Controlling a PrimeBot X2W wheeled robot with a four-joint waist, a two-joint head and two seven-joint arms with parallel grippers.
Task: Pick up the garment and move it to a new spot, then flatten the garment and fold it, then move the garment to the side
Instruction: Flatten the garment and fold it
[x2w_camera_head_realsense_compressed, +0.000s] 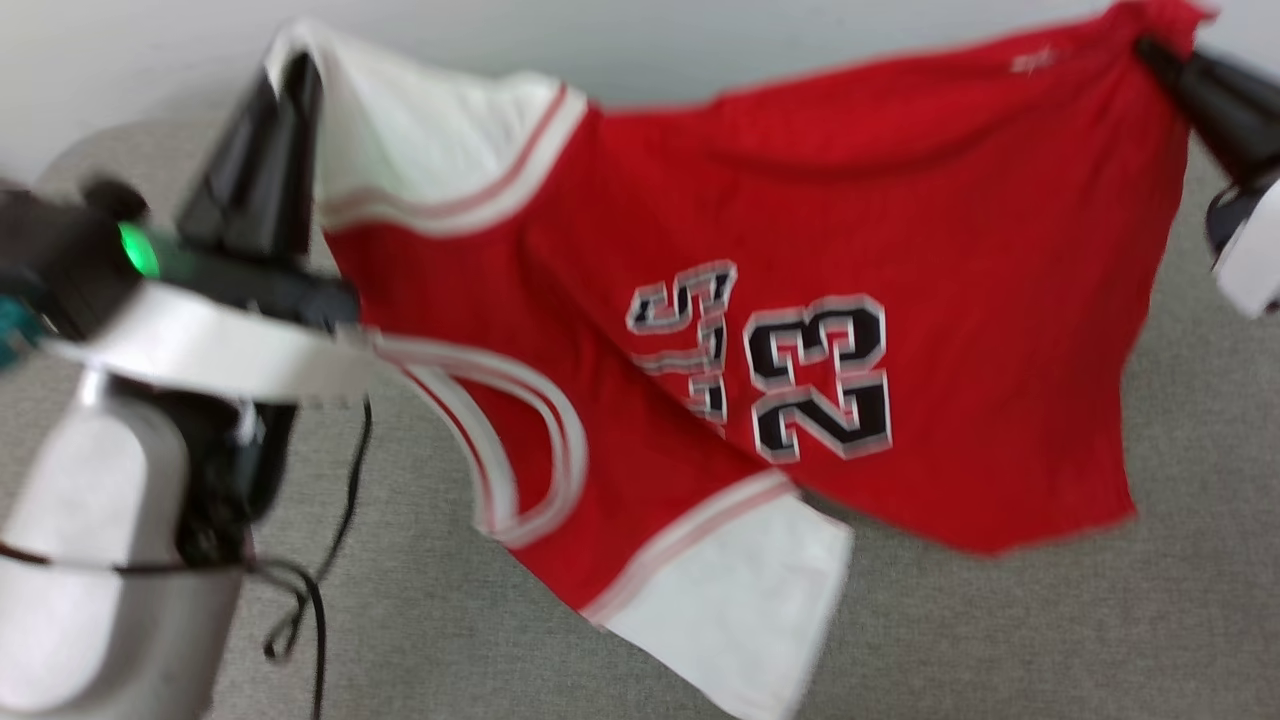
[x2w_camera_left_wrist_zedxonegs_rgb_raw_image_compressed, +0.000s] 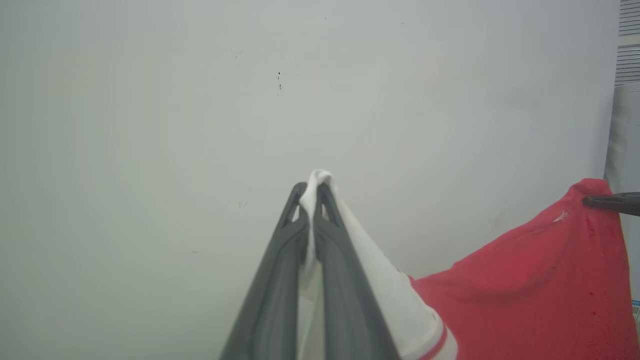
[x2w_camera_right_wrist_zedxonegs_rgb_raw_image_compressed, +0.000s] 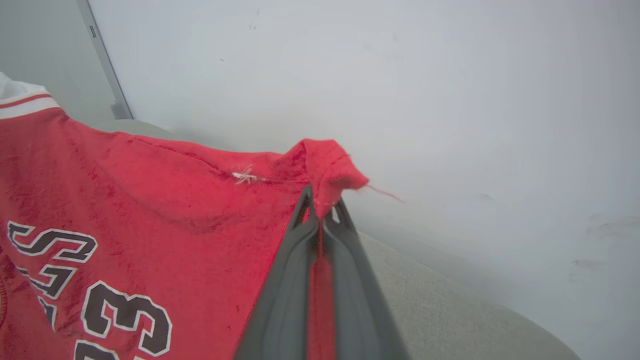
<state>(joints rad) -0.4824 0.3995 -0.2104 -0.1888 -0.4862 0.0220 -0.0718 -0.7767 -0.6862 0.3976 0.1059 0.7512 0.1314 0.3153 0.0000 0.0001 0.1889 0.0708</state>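
The red jersey-style shirt with white short sleeves and red-and-white striped trim (x2w_camera_head_realsense_compressed: 900, 230) hangs in the air above the grey cloth-covered table (x2w_camera_head_realsense_compressed: 1050, 640), stretched between the two arms. The left arm's long dark fingers (x2w_camera_head_realsense_compressed: 285, 120) are closed on a fold of the upper white sleeve; in the left wrist view a tuft of white cloth pokes out past their tips (x2w_camera_left_wrist_zedxonegs_rgb_raw_image_compressed: 327, 225). The right arm's dark fingers (x2w_camera_head_realsense_compressed: 1165, 60) are pinched shut on a bunched red corner of the hem, and the right wrist view shows red cloth squeezed between them (x2w_camera_right_wrist_zedxonegs_rgb_raw_image_compressed: 337, 235) with a loose thread trailing off.

The head view is smeared by motion, so edges and trim stripes look soft. The black, white-outlined "23" reads sideways there, and the lettering beside it is creased into a fold, with only part of it legible. The lower white sleeve runs off the bottom edge. The pale left forearm (x2w_camera_head_realsense_compressed: 110, 520) and its black cable (x2w_camera_head_realsense_compressed: 320, 600) are to the left of the shirt, and the right arm is cut off at the frame's edge. Whether the hanging lower edge touches the table cannot be told. Behind it all stands a pale plain wall (x2w_camera_left_wrist_zedxonegs_rgb_raw_image_compressed: 150, 100).
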